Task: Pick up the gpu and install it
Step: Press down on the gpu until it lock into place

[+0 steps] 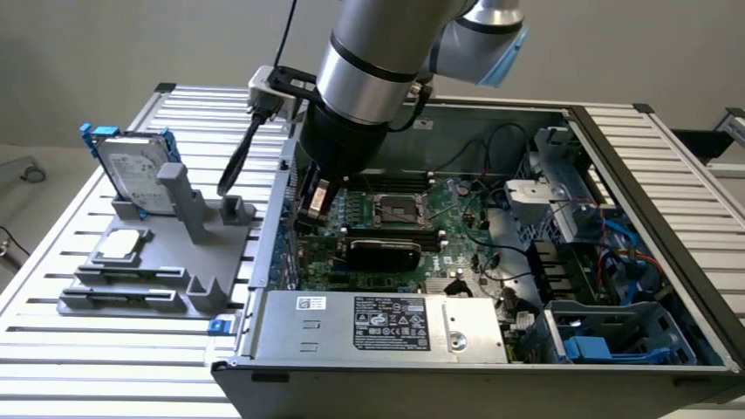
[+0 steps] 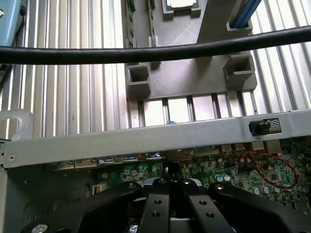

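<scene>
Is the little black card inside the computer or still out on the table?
Inside. The gpu stands on the green motherboard within the open computer case, beside the robot's hand.

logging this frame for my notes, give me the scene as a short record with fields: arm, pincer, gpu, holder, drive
arm: reaching down into the open computer case, over the motherboard
pincer: shut, beside the case's wall nearest the holder
gpu: black-shrouded card standing on the motherboard, apart from the pincer
holder: grey fixture on the slatted table, outside the case
drive: silver drive in blue frame upright on the holder
</scene>
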You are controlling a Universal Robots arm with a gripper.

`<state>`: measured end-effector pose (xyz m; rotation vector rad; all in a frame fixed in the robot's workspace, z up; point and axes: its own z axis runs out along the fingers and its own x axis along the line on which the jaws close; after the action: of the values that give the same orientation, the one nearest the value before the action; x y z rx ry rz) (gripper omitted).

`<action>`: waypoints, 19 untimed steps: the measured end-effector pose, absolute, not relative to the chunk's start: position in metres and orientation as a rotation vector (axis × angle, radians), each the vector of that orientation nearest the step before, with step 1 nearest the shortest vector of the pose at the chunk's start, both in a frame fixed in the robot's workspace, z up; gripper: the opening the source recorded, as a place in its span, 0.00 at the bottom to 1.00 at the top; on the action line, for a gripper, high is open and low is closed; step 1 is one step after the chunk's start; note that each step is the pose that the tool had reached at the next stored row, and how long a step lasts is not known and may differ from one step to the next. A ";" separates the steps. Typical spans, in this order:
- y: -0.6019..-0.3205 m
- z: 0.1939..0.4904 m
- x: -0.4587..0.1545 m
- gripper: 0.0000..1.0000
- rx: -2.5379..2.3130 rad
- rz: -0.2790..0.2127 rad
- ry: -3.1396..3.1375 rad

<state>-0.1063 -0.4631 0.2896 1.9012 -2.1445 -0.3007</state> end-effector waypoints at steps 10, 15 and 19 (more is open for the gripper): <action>-0.463 0.289 -0.105 0.11 1.900 -0.302 -2.144; -0.463 0.289 -0.104 0.11 1.900 -0.302 -2.144; -0.463 0.289 -0.104 0.11 1.900 -0.302 -2.144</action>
<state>-0.1037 -0.4631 0.2895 1.8999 -2.1442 -0.3024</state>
